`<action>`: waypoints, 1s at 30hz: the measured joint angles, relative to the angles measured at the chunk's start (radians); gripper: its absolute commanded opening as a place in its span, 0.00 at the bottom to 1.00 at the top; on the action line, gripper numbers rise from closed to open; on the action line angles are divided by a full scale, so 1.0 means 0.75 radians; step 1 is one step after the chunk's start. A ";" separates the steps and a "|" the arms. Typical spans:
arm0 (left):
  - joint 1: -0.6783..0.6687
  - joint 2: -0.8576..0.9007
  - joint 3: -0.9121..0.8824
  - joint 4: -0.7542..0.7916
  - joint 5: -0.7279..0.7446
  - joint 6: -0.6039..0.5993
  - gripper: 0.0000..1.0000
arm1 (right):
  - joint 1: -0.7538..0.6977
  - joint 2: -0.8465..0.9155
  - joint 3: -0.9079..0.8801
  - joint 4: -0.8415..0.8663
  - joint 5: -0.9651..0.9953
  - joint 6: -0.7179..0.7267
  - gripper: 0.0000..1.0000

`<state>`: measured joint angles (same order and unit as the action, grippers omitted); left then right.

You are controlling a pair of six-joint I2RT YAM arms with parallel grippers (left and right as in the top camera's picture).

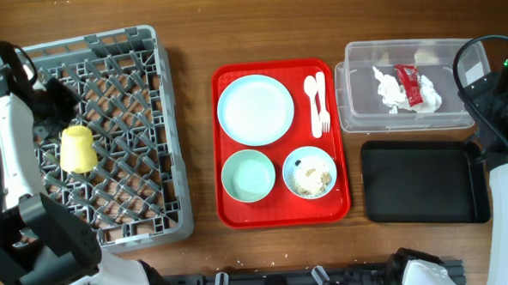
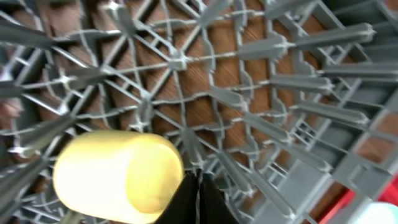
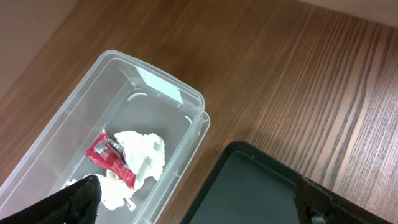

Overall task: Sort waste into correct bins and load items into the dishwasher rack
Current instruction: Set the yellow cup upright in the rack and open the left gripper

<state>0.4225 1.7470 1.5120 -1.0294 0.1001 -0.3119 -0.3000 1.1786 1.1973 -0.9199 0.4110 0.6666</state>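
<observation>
The yellow cup [image 1: 76, 148] lies on its side among the pegs of the grey dishwasher rack [image 1: 150, 121]. It also shows in the left wrist view [image 2: 115, 174]. My left gripper [image 2: 199, 198] is shut and empty, just beside the cup. The clear tub [image 1: 356, 112] holds the white napkin [image 1: 389, 89] and the red sauce packet [image 1: 409, 84]. My right gripper [image 3: 199, 202] is open and empty above the tub [image 3: 74, 118] and the black tray [image 3: 255, 193]. The plate [image 1: 255, 110], an empty bowl [image 1: 248, 174], a bowl with rice scraps [image 1: 309, 172], the spoon [image 1: 311, 93] and the fork [image 1: 323, 101] sit on the red tray [image 1: 231, 204].
The black tray [image 1: 423, 182] lies in front of the clear tub at the right. The red tray sits mid-table between the rack and the bins. The right arm [image 1: 503, 149] stands along the right edge. The table is brown wood.
</observation>
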 measured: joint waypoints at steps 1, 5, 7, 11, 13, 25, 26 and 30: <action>0.000 0.005 -0.003 0.004 -0.019 0.000 0.04 | 0.000 0.000 0.000 0.000 0.000 0.000 1.00; 0.000 0.058 -0.052 0.002 -0.058 0.000 0.04 | 0.000 -0.001 0.000 0.000 0.000 0.000 0.99; 0.000 0.067 -0.066 -0.014 -0.067 0.000 0.04 | 0.000 0.000 0.000 0.001 0.000 0.000 1.00; 0.003 0.067 -0.068 -0.047 -0.090 0.000 0.04 | 0.000 0.000 0.000 0.001 0.000 0.000 1.00; 0.009 0.067 -0.067 -0.060 -0.098 -0.003 0.04 | 0.000 0.000 0.000 0.001 0.000 0.000 1.00; 0.226 -0.124 -0.067 -0.164 -0.155 -0.102 0.04 | 0.000 -0.001 0.000 0.001 0.000 0.000 1.00; 0.226 -0.124 -0.067 -0.164 -0.143 -0.102 0.04 | 0.000 -0.001 0.000 0.000 0.000 0.000 1.00; 0.226 -0.124 -0.070 -0.092 -0.036 -0.086 0.04 | 0.000 0.000 0.000 0.000 0.000 0.000 1.00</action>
<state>0.5919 1.6543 1.4593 -1.0985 0.0731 -0.3767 -0.3000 1.1786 1.1973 -0.9199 0.4110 0.6666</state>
